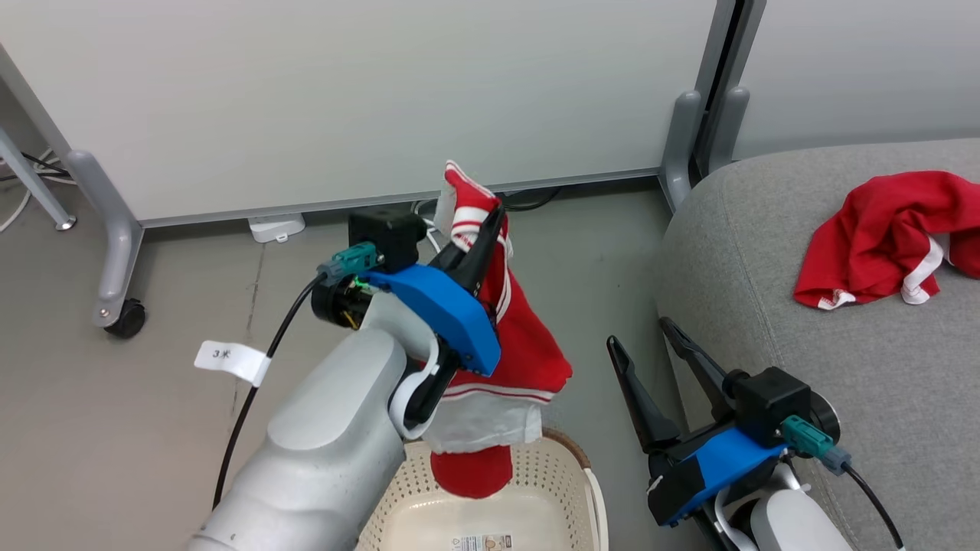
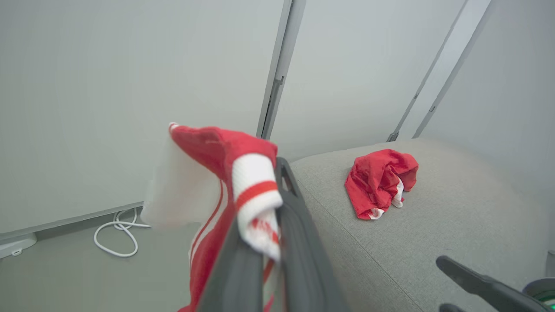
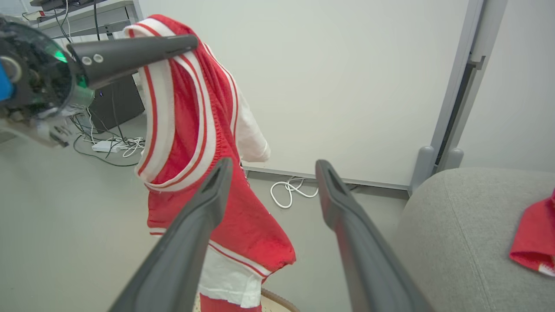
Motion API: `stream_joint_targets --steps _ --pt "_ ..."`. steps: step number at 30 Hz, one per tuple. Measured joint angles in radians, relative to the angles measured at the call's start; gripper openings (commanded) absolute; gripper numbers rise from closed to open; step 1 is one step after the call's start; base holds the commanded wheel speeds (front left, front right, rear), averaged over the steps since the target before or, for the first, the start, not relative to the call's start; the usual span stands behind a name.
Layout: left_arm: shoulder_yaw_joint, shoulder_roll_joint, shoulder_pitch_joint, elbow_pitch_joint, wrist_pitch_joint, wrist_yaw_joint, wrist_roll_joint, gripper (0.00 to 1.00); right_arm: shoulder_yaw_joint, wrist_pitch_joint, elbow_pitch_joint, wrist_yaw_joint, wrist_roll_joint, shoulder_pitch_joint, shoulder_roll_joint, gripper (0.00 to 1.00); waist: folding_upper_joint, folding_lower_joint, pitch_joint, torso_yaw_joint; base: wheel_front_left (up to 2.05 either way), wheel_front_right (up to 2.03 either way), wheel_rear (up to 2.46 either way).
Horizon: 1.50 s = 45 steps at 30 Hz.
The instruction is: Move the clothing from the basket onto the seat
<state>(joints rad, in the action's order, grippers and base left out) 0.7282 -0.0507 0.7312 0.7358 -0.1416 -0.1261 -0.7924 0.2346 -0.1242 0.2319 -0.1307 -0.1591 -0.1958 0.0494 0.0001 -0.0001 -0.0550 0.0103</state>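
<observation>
Seat [image 1: 842,383]: red garment [image 1: 873,237] | left gripper [image 1: 496,216] holds striped garment [image 1: 528,344] above basket [image 1: 563,490] | right gripper [image 1: 638,334] wide

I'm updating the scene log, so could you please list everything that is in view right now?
striped garment: one, red with white stripes, hanging from the left gripper over the basket
plain garment: one, red with white trim, crumpled on the seat
basket: one, cream-white with a brown rim, on the floor
seat: one, light grey, at the right
partition panels: two, pale grey, behind
caster: one, black, far left on the floor
paper label: one, white, on a black cable
left gripper: one, dark fingers, shut on the striped garment
right gripper: one, dark fingers, open, beside the seat
</observation>
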Motion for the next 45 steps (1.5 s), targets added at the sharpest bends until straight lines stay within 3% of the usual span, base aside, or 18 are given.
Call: stream_joint_targets --steps 18,25,45 --pt "0.111 0.000 0.064 -0.092 0.016 0.046 -0.053 0.00 0.054 0.039 0.009 0.000 -0.006 0.010 0.000 1.00 0.0000 0.0001 0.046 -0.010 0.00 0.00 0.00" --pt "0.136 0.000 0.071 -0.093 0.016 0.056 -0.070 0.00 0.103 0.060 0.058 0.000 -0.046 -0.088 0.000 1.00 0.0000 0.0001 0.030 -0.008 0.00 0.00 0.00" --pt "0.224 0.000 0.102 -0.128 0.009 0.065 -0.134 0.00 0.175 0.041 0.501 0.000 -0.188 -0.396 0.000 1.00 0.0000 0.0002 0.017 0.041 0.00 0.00 0.00"
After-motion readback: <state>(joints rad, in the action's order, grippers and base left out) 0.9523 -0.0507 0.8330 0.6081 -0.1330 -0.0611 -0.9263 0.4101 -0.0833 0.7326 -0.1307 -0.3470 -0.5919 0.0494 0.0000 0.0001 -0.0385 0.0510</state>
